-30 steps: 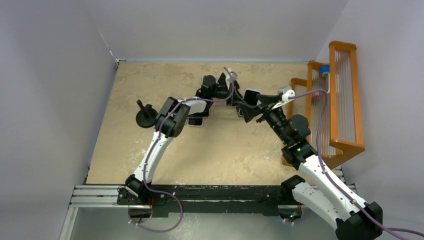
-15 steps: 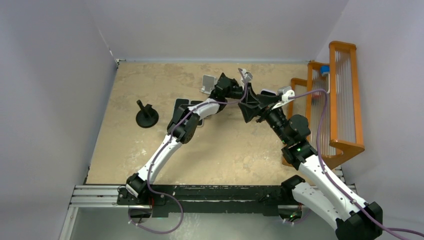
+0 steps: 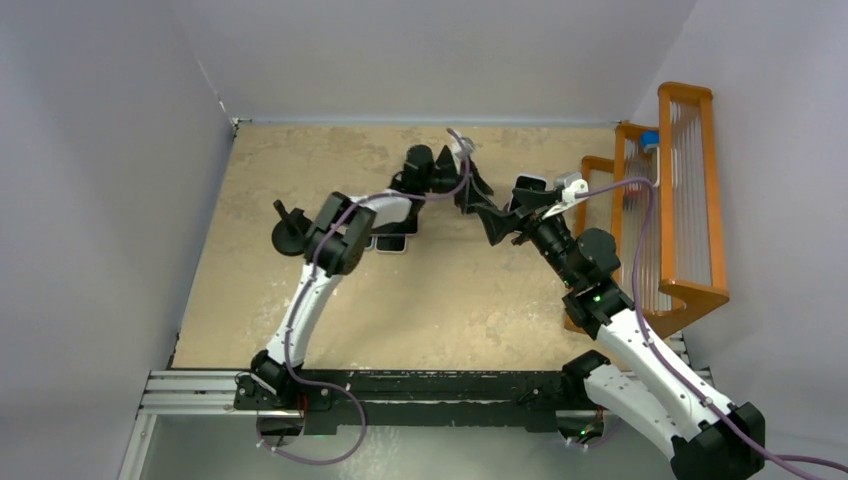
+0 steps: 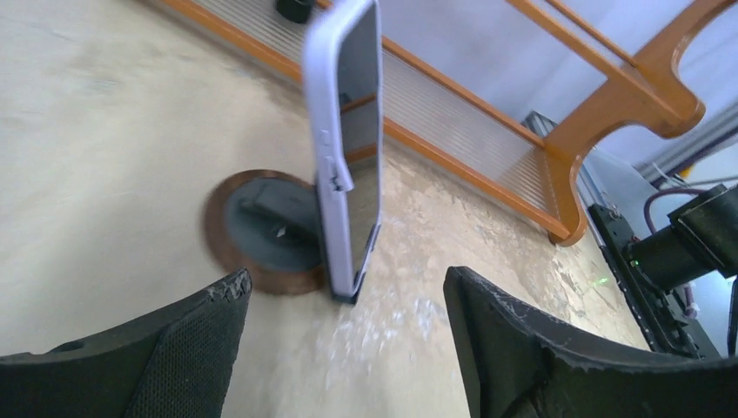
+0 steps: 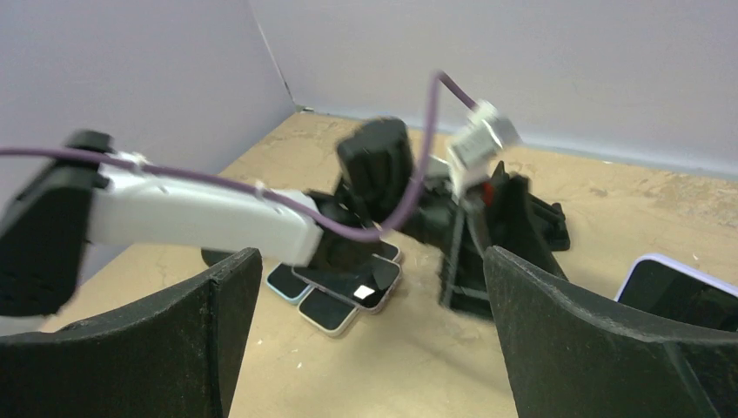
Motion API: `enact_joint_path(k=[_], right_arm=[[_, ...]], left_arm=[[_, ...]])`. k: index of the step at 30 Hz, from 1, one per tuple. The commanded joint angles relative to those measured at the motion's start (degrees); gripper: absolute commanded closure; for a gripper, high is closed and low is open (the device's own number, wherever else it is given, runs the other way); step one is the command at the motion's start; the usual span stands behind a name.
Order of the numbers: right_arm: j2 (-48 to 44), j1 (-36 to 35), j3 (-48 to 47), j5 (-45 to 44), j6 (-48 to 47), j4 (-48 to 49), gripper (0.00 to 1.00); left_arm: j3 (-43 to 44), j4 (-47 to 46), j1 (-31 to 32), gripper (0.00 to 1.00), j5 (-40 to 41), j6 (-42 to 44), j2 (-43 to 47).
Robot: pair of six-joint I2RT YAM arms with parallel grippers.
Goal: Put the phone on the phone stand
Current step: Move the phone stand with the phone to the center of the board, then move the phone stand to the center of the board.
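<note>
Backing away toward the middle of the far edge, the left gripper (image 4: 344, 300) has drawn clear of the phone (image 4: 348, 148), and its jaws gape with nothing between them. That phone stands nearly upright on the round stand (image 4: 261, 231), toward the desk's right edge beside the wooden rack (image 3: 690, 200). The right gripper (image 5: 370, 259) hangs spread and empty nearby. To my eye the placing looks done, provided the phone doesn't tip.
</note>
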State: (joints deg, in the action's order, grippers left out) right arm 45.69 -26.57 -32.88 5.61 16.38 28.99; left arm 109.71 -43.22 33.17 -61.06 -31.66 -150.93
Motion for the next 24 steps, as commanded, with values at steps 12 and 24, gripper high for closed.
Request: enact_joint_path(k=[12,24], right_arm=[[35.3,0.1,-37.0,-20.3,4.9,-20.2,0.01],[63.9,1.1,-58.5,-6.1,0.0,-22.9,0.33]], left_arm=[[-26.6,17.3,-10.1,0.15,31.7,22.8,43.3],[-42.9,23.2,-24.3,0.15,26.8,12.0,59.8]])
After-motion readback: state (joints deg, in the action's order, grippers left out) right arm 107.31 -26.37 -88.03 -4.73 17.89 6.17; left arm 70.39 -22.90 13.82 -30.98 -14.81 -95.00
